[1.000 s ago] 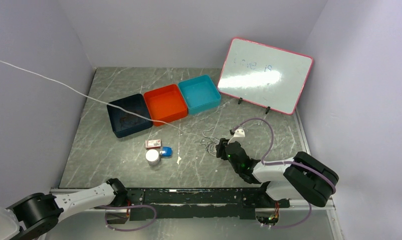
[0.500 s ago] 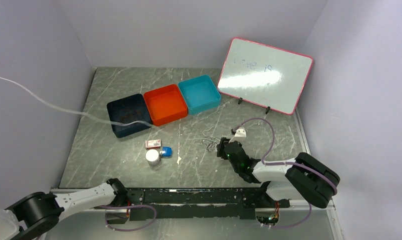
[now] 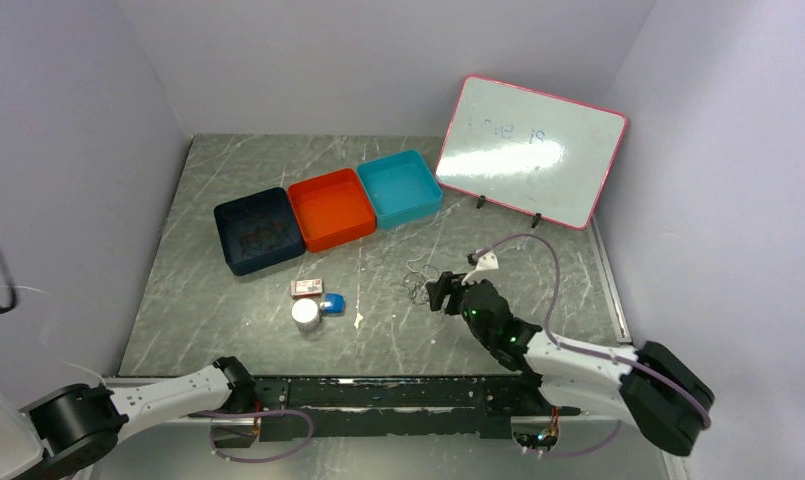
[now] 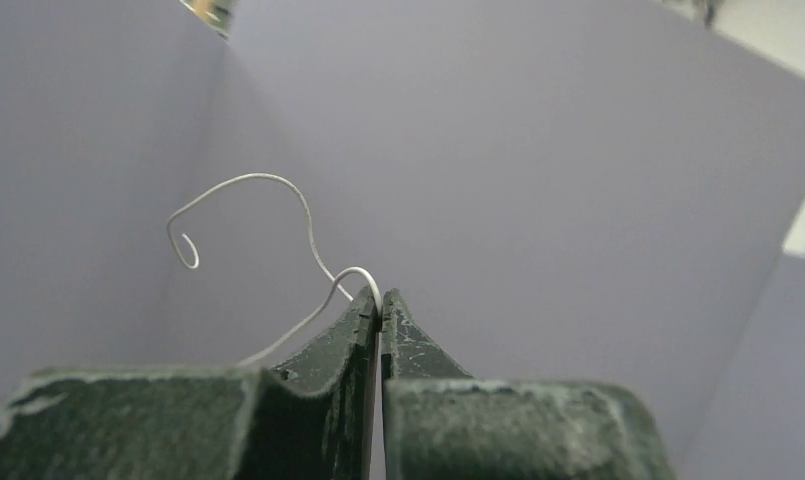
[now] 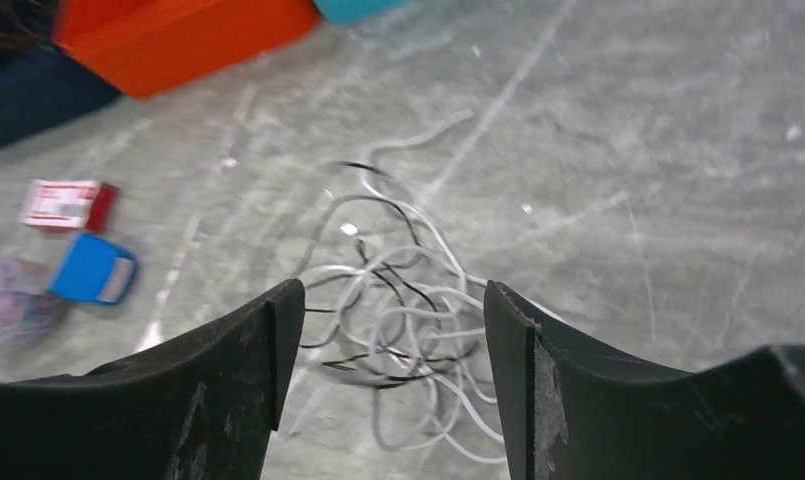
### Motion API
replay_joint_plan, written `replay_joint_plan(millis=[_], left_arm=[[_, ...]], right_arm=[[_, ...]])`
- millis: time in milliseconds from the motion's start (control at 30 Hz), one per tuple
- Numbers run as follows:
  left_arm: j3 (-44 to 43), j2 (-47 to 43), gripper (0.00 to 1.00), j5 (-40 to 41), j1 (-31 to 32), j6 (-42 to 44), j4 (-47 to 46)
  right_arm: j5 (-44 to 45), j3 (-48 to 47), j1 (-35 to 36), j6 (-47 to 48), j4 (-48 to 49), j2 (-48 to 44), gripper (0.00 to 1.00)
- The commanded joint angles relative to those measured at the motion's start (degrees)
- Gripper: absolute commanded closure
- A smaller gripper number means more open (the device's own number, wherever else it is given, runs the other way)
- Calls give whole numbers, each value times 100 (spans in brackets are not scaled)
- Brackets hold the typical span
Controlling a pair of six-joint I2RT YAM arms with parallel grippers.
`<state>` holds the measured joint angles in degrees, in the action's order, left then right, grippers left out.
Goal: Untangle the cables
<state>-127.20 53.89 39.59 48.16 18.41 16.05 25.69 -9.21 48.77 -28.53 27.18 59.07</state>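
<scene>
A loose tangle of thin white and black cables (image 3: 418,283) lies on the marbled table, right of centre. In the right wrist view the cables (image 5: 403,285) sit on the table just beyond and between my fingers. My right gripper (image 3: 440,293) (image 5: 390,300) is open at the tangle's right side, with nothing held. In the left wrist view my left gripper (image 4: 380,300) is shut on a thin white cable (image 4: 278,185), which curls up free in front of the lilac wall. In the top view my left gripper is outside the picture.
A navy tray (image 3: 263,262), an orange tray (image 3: 331,208) and a teal tray (image 3: 399,187) stand in a row at the back. A whiteboard (image 3: 531,150) leans at the back right. A small red-and-white box (image 3: 307,288), a blue item (image 3: 332,304) and a white round container (image 3: 305,314) lie left of the tangle.
The white cable that ran from the left wall to the tangle has been drawn off leftward, to the left edge of the top view. My right gripper has opened wider and has risen a little.
</scene>
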Motion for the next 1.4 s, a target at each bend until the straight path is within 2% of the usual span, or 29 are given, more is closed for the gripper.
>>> replay_joint_plan(millis=[0,167,267,367,533,633,867,1067,1367], left_arm=[[487,74,93,-567,36,-1046,852],[425,297,93,-867,35,-1339,1135],[205,475,93,-1008,35,-1428,1361],[157,551,93,-1147,35,-1530,1482],[191,647,93,-1491,36,-1703,1584],[157,764,93,-1729,35,-1772,1658],[131,985,93,-2057,35,-1887,1758],[325,933,93,-2099,38,-1984,1692],[322,923,93,-2214,40,-2099,1727]], right_arm=[[-518,-99,5,450,-585,-1027,30],[-624,-745,13,485,-2198,-2012,27],[-708,-1246,17,501,-3198,-2197,25],[-1062,-1481,17,710,-3481,-2463,25],[-2074,-1188,14,1425,-2321,-2965,26],[-2551,-1042,16,1866,-1212,-2767,26],[-3264,-1325,11,2770,383,-1226,26],[-4684,-1643,11,2840,2129,294,26],[-5495,-2701,87,2626,3413,2284,29]])
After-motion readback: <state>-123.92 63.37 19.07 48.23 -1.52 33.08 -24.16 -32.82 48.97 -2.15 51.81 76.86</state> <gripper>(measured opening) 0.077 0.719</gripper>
